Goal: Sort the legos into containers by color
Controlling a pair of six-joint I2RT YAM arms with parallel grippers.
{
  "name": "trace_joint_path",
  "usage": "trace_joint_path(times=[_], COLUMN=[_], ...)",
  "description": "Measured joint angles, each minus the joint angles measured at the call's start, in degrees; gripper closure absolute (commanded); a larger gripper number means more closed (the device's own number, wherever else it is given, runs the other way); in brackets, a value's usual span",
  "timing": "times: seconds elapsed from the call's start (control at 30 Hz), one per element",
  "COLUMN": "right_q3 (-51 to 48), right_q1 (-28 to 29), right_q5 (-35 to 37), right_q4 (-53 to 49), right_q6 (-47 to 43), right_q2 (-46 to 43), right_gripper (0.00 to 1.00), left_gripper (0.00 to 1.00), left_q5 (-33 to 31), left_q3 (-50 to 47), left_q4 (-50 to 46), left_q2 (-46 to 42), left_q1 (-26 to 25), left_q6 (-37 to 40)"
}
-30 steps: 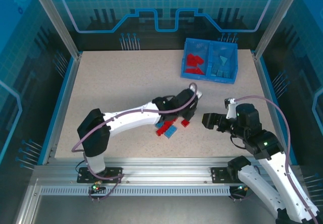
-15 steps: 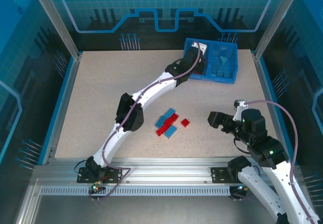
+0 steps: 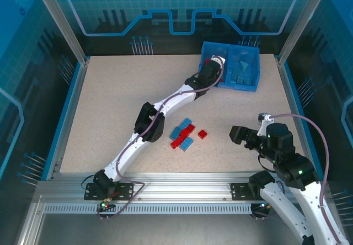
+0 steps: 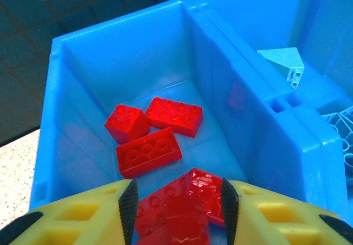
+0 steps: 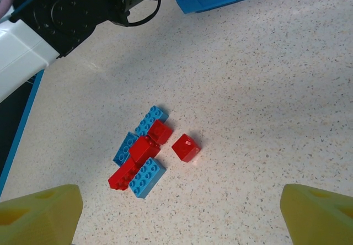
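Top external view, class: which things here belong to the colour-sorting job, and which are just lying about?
Job: blue bin, sorted red bricks, sorted light blue bricks, loose bricks, left gripper, right gripper.
Just there: table, metal frame, blue back wall.

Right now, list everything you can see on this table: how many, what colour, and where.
Table: one, speckled beige, under everything.
Bin: one, blue, two compartments, far right part of the table.
Red legos in bin: several, left compartment.
Light blue legos in bin: several, right compartment.
Loose red legos: about four, table centre; three in a cluster, one just apart to its right.
Loose blue legos: three, in that same cluster.
Left claw: one, yellow fingers, jaws apart over the red compartment.
Right claw: one, yellow fingers, wide open, above the table right of the loose legos.
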Motion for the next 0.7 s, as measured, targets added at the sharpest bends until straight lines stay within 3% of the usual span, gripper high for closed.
trace_joint_path(times=[0.23,0.43,0.6,0.7], right_q3=[0.3,1.0,2.5,2.7], right_q1=[0.0,0.0,0.0,0.0], right_q5=[0.0,-0.5,-1.9,-2.2], right_q4=[-0.1,0.2,0.3,0.6], right_q6=[0.0,-1.7,-6.3,-7.6], right_q2=[0.6,3.7,9.0,10.8], right_gripper=[0.06,0.05,0.04,0.04], left_gripper=[0.47,0.43,0.42,0.36], left_q5=[1.2,12.1,16.5,17.1], left_q3=[-16.0,-34.2,-49.5,-56.2], left_q4=[0.4,-4.5,-10.7,-14.3], left_q2=[-12.8,-33.5,-50.4,-54.9], left_q1=[-0.7,-2.7,-7.3,-11.5], left_q6=[-5.2,-10.0,-11.5,-11.7])
